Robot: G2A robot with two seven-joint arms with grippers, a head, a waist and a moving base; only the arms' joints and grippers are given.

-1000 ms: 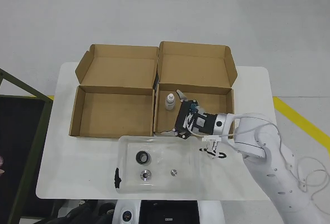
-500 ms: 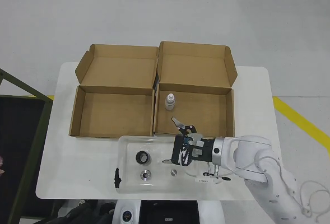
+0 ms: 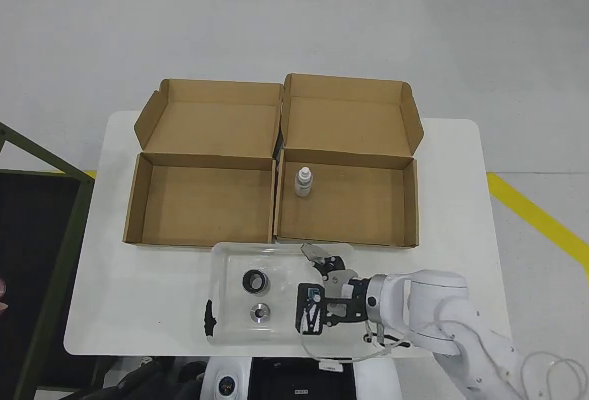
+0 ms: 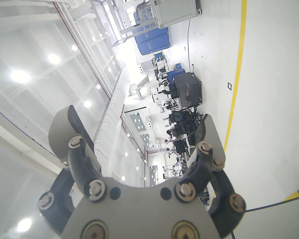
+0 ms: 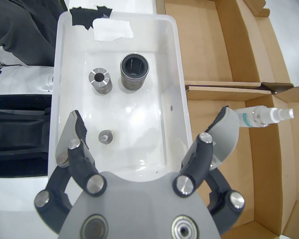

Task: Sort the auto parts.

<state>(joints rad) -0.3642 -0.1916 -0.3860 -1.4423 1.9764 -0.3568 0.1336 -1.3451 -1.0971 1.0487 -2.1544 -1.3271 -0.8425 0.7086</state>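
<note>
Bin (image 5: 182,75): clear plastic, rounded rim.
Inside: dark cylinder (image 5: 134,72), slotted steel collet (image 5: 100,80), small stub (image 5: 105,136) set apart.
Right gripper (image 5: 149,115): fingers spread above stub.
Left gripper (image 4: 139,115): fingers spread.

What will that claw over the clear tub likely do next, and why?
Probably lower onto the small metal part, nudging sideways to centre it. The right gripper hangs open and empty above the clear tub, and that part lies closest to it, nearer one finger than the other.

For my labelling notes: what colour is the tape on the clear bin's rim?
Black. The tape on the clear bin shows best in the right wrist view.
</note>
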